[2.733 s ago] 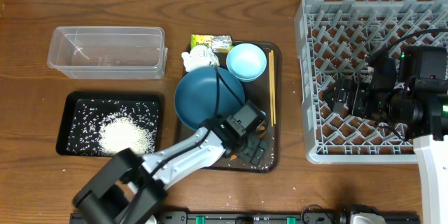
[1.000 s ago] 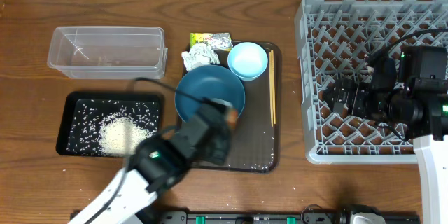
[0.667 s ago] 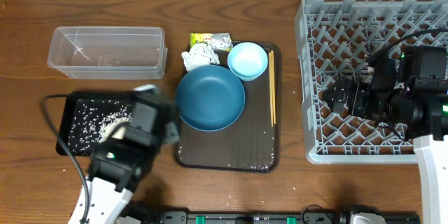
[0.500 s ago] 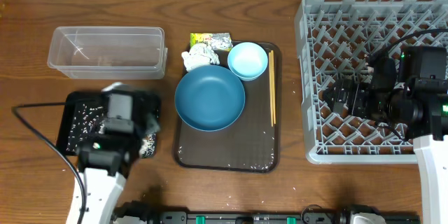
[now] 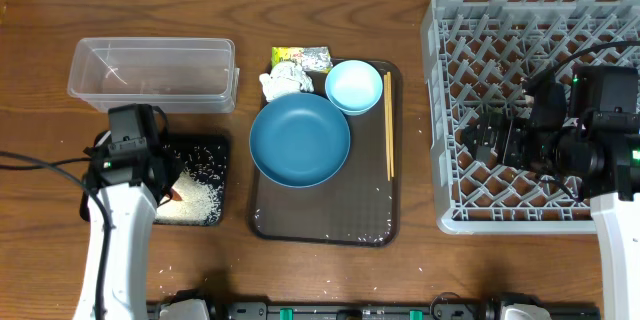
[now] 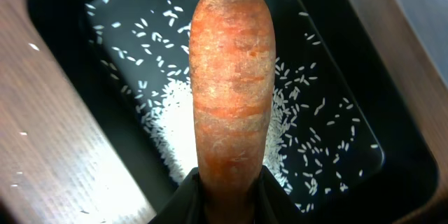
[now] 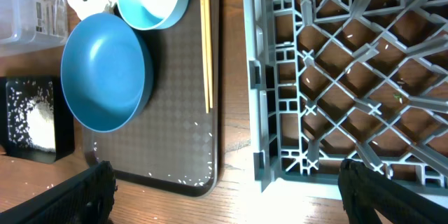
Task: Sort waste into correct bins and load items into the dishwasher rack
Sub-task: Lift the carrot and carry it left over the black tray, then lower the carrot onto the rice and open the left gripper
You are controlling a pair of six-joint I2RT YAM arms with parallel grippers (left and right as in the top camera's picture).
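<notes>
My left gripper (image 6: 231, 190) is shut on a small orange carrot (image 6: 231, 84), which hangs over the black tray (image 6: 63, 49) and its heap of white rice (image 6: 175, 129). From overhead, that gripper (image 5: 172, 194) sits above the black tray (image 5: 216, 146), just in front of the clear tub (image 5: 152, 73). My right gripper (image 7: 238, 196) is open and empty above the left part of the grey rack (image 7: 336, 77). The dark blue bowl (image 5: 299, 140), light blue bowl (image 5: 352, 87), chopsticks (image 5: 388, 125), tissue (image 5: 283, 83) and wrapper (image 5: 301, 59) lie on or by the brown tray (image 5: 340, 220).
The grey rack (image 5: 530, 20) fills the right side of the table, with my right arm over it. Loose rice grains are scattered on the brown tray's front part and on the wood near the black tray. The cups are out of view.
My left arm has swung left from the brown tray, carrying the carrot, and now holds it over the black tray. The right arm has not moved.
</notes>
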